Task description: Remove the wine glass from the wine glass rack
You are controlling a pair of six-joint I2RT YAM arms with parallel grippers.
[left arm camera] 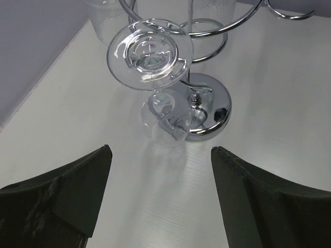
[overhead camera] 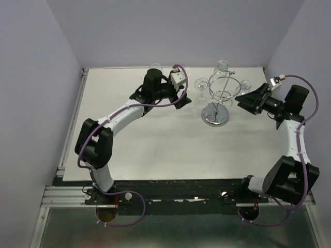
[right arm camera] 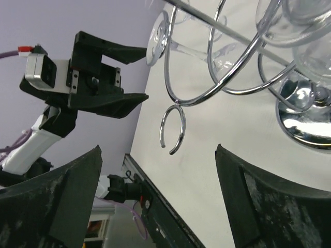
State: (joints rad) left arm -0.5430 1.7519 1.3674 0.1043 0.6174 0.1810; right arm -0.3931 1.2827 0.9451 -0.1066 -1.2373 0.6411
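Wide-spread, the left tool [left arm camera: 160, 151] is aimed at the hanging wine glass [left arm camera: 150, 54] — its stem is best pinched, then slid clear of the wine glass rack [left arm camera: 209, 106].

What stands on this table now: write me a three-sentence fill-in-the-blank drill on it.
1. The wine glass hangs ___ down on the wine glass rack.
2. The left gripper and the right gripper are both ___.
3. Seen from the top, the wine glass rack stands ___ the two grippers.
Missing words: upside; open; between.
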